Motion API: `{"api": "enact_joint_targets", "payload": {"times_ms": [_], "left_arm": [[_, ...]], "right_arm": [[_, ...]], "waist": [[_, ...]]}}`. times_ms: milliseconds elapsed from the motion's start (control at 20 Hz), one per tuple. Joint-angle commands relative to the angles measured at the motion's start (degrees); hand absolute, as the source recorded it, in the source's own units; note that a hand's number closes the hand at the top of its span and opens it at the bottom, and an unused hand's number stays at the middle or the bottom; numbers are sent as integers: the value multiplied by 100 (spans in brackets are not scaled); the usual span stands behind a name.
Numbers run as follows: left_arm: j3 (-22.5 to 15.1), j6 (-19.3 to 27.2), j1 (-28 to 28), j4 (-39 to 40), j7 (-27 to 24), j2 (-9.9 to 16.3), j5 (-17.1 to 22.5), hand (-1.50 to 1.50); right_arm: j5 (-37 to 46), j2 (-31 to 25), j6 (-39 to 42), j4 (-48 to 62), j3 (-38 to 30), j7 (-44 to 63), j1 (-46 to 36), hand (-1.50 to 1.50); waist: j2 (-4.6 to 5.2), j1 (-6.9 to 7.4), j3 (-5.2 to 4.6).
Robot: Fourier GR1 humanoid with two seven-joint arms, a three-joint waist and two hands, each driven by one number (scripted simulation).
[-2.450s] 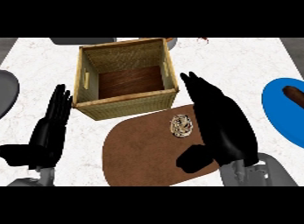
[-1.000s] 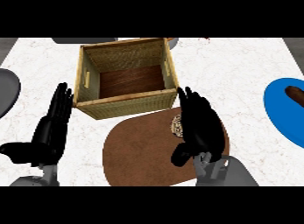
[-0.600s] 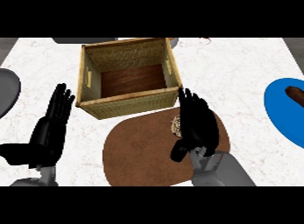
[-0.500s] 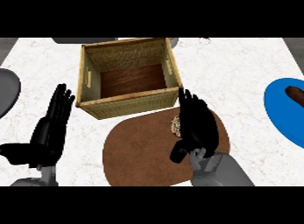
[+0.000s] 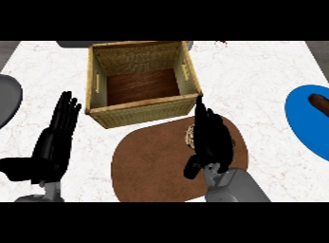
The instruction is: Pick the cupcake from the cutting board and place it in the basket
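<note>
Now right hand (image 5: 210, 140) over cutting board (image 5: 149, 166), fingers straight, beside cupcake (image 5: 190, 136), mostly hiding it. Left hand (image 5: 51, 142) resting open on counter (image 5: 251, 80) left of basket (image 5: 140, 110).

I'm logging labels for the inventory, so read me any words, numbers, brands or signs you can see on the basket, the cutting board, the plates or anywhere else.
None: no readable text shows on the basket, cutting board, blue plate, the mostly hidden cupcake or counter.
</note>
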Motion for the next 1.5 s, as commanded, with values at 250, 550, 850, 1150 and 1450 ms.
{"api": "enact_joint_targets", "payload": {"times_ms": [250,550,850,1150,1450], "left_arm": [[220,-234,25,-157,196,-81,-149,0],[123,-220,13,-69,146,-295,-374,0],[198,-317,176,-103,-10,-389,-413,0],[297,-312,-6,-143,180,-381,-331,0],[98,-277,476,-574,224,-454,-499,0]], "right_arm": [[55,28,-147,399,-109,-229,132,-150],[-107,28,18,439,-298,-222,-76,-150],[12,28,-463,1354,-736,-829,-342,-150],[3,-215,111,1152,-210,-1073,-244,150],[184,22,-111,1801,-171,-1176,-574,150]], "waist": [[22,1,6],[21,-5,6],[25,11,6],[20,-2,5],[19,56,6]]}}
